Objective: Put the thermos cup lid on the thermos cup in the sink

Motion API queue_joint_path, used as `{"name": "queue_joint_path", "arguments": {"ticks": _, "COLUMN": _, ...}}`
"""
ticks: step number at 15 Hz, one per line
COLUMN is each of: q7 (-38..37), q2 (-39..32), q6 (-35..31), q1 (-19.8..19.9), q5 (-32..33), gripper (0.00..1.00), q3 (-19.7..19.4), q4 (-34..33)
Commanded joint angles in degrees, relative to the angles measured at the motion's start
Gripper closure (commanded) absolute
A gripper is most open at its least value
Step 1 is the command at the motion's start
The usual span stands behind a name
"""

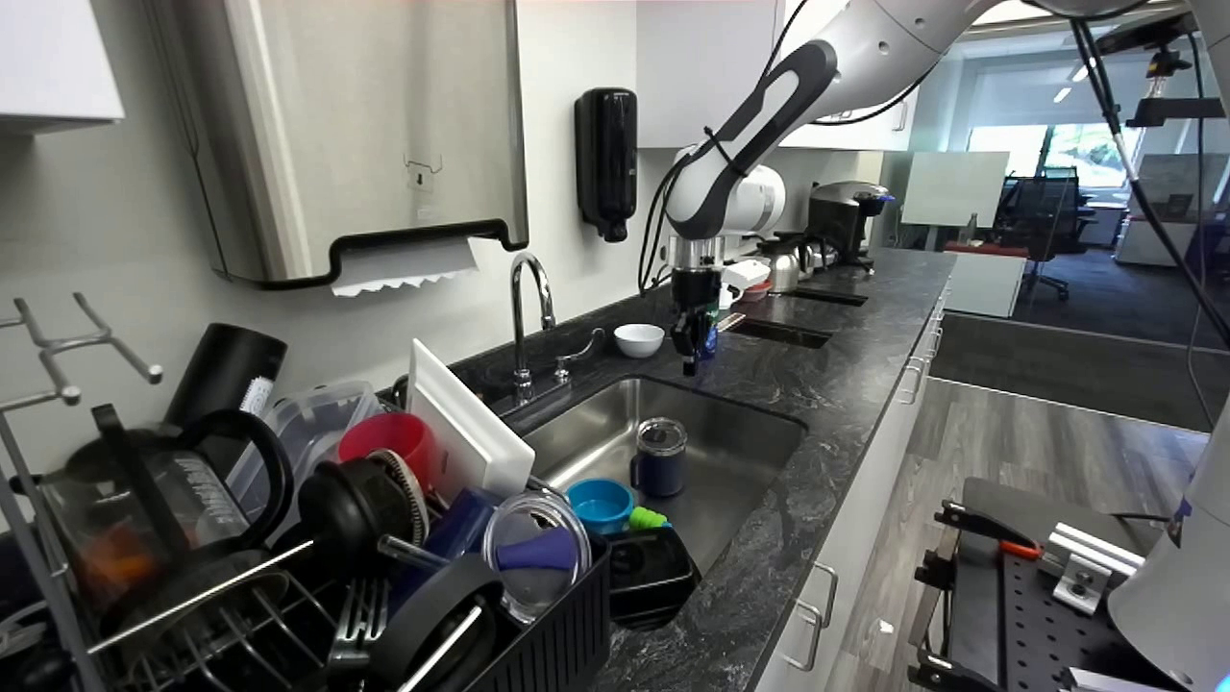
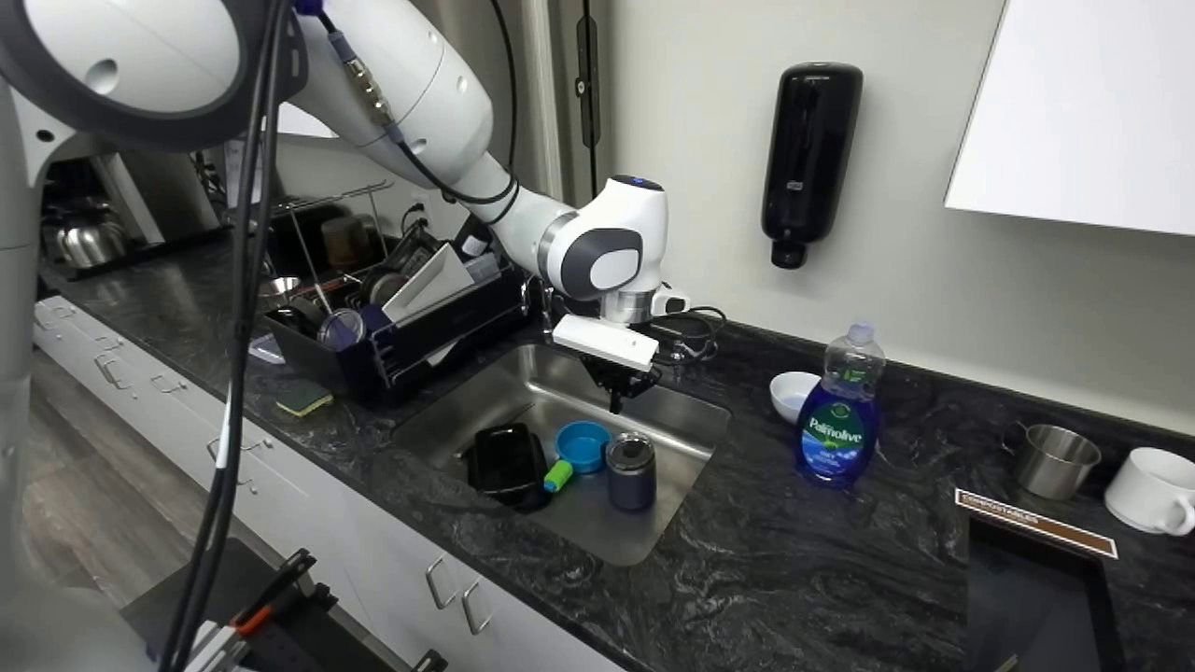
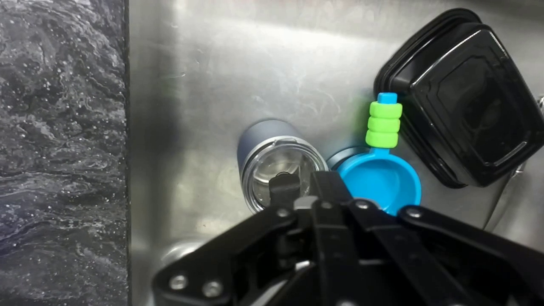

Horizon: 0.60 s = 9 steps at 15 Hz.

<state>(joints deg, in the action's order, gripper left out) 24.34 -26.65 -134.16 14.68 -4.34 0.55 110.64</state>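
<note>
The navy thermos cup point(image 1: 662, 475) stands upright in the steel sink point(image 3: 208, 97), its long axis vertical and its mouth upward; its handle point(image 1: 635, 470) juts toward the blue measuring cup point(image 3: 380, 180) just beside it. In both exterior views the clear thermos cup lid point(image 1: 661, 435) lies level across that mouth; how firmly it is seated I cannot tell. Above the sink, the fingers point(image 2: 616, 402) point down, pressed together, and are apart from both cup and lid. In the wrist view they cover part of the lid's edge. The blue measuring cup's ribbed green handle point(image 3: 383, 124) ends close to the black food container point(image 3: 471, 102), also in the sink. On the dark countertop point(image 2: 794, 579), the Palmolive dish soap bottle point(image 2: 839, 420) stands upright near a white bowl point(image 1: 639, 339).
</note>
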Motion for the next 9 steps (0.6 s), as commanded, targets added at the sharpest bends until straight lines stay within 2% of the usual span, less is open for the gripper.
{"name": "queue_joint_path", "arguments": {"ticks": 1, "q7": -0.23, "q2": -0.43, "q6": 0.29, "q1": -0.71, "q5": 0.38, "gripper": 1.00, "q3": -0.77, "q4": -0.33}}
{"name": "queue_joint_path", "arguments": {"ticks": 3, "q7": -0.07, "q2": -0.60, "q6": 0.22, "q1": -0.84, "q5": 0.79, "gripper": 1.00, "q3": -0.83, "q4": -0.28}}
{"name": "queue_joint_path", "arguments": {"ticks": 4, "q7": -0.06, "q2": -0.72, "q6": 0.60, "q1": -0.83, "q5": 0.74, "gripper": 0.74, "q3": -0.76, "q4": -0.40}}
{"name": "queue_joint_path", "arguments": {"ticks": 5, "q7": -0.03, "q2": -0.85, "q6": 0.66, "q1": -0.93, "q5": 1.01, "gripper": 0.73, "q3": -0.82, "q4": -0.44}}
{"name": "queue_joint_path", "arguments": {"ticks": 9, "q7": 0.07, "q2": -1.38, "q6": 0.92, "q1": -1.01, "q5": 1.45, "gripper": 0.46, "q3": -0.90, "q4": -0.85}}
